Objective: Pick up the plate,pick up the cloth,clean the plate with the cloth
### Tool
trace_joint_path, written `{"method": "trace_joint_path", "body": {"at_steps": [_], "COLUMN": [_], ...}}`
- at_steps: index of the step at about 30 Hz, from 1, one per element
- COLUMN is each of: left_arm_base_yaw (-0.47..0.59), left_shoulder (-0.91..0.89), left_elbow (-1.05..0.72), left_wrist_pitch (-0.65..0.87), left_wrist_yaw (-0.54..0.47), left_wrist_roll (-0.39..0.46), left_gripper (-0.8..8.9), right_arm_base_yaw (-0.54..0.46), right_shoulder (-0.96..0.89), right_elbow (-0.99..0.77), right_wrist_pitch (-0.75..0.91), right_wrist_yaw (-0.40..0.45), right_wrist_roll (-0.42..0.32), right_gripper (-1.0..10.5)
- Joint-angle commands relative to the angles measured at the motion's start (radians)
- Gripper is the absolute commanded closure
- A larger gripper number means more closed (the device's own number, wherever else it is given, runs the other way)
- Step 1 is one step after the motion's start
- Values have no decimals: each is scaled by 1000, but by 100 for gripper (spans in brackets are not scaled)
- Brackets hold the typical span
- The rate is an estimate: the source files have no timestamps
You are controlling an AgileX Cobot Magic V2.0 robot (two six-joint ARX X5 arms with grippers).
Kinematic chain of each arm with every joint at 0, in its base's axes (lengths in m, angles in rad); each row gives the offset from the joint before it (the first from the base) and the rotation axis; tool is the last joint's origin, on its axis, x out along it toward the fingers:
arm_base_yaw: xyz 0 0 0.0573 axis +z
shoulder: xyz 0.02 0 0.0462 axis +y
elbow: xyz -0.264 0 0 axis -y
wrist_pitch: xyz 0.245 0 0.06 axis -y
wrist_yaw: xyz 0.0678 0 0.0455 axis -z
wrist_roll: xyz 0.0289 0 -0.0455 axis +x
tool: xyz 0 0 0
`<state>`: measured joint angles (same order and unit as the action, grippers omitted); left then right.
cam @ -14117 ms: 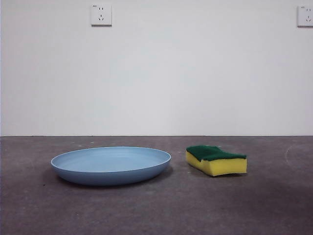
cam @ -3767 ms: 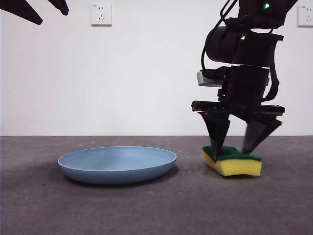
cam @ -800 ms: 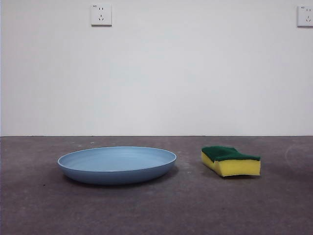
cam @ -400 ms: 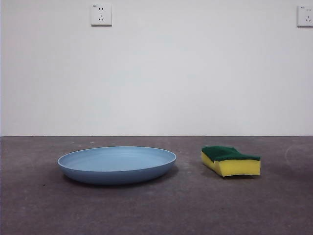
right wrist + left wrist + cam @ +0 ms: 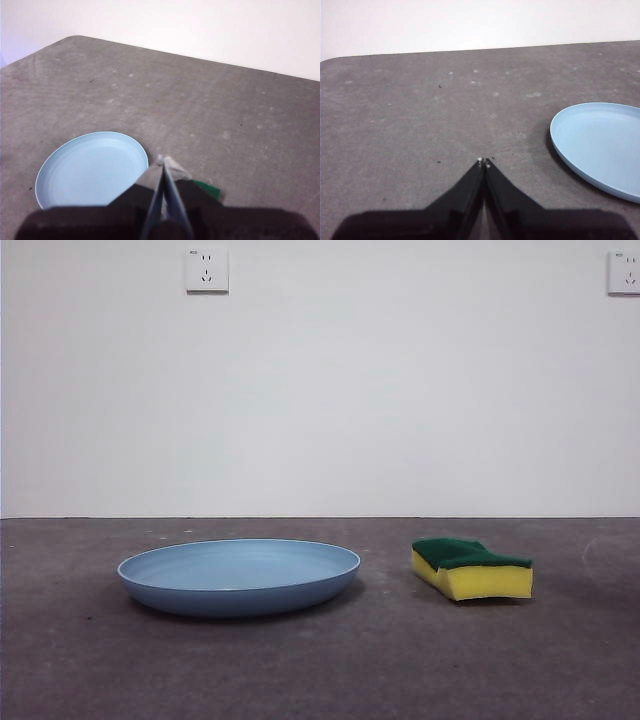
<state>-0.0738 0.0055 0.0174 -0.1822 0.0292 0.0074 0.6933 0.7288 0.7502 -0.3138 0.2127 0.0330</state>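
Observation:
The light-blue plate (image 5: 240,575) lies flat on the grey table, left of centre in the front view. It also shows in the left wrist view (image 5: 602,147) and the right wrist view (image 5: 92,170). The cloth, a yellow sponge with a green top (image 5: 472,568), lies on the table to the right of the plate, apart from it. A green corner of it (image 5: 207,189) shows beside my right gripper. My left gripper (image 5: 484,162) is shut and empty, high above bare table beside the plate. My right gripper (image 5: 161,160) is shut and empty, high above the table.
A white wall stands behind the table, with a socket (image 5: 207,270) at upper left and another (image 5: 625,272) at upper right. The table's far edge (image 5: 470,50) and a rounded corner (image 5: 75,38) show in the wrist views.
None over the last second. Earlier, a gripper stood over the sponge, and both arms have since left the front view. Plate and sponge sit slightly right of where they first lay.

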Motion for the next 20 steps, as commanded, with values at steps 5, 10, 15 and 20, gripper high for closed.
{"method": "trace_joint_path", "body": {"at_steps": [5,10,15,20], "left_arm_base_yaw": [3,3,3,3], "left_shoulder": [-2,-2,-2,-2], "left_elbow": [-14,-14,-14,-14], "left_wrist_pitch": [2,2,2,2], "left_wrist_yaw": [0,0,0,0], "left_wrist_roll": [-6,-6,-6,-6], "left_gripper": [815,815,815,815], "right_arm_base_yaw": [0,0,0,-1], "right_shoulder": [-1,-1,-1,-35], "right_elbow": [-8,-8,-8,-8], "right_wrist_pitch": [6,6,5,-19], "right_wrist_yaw": [3,3,3,5], "right_wrist_roll": [-5,-5,-6,-6], "right_gripper": [945,946,946,946]}}
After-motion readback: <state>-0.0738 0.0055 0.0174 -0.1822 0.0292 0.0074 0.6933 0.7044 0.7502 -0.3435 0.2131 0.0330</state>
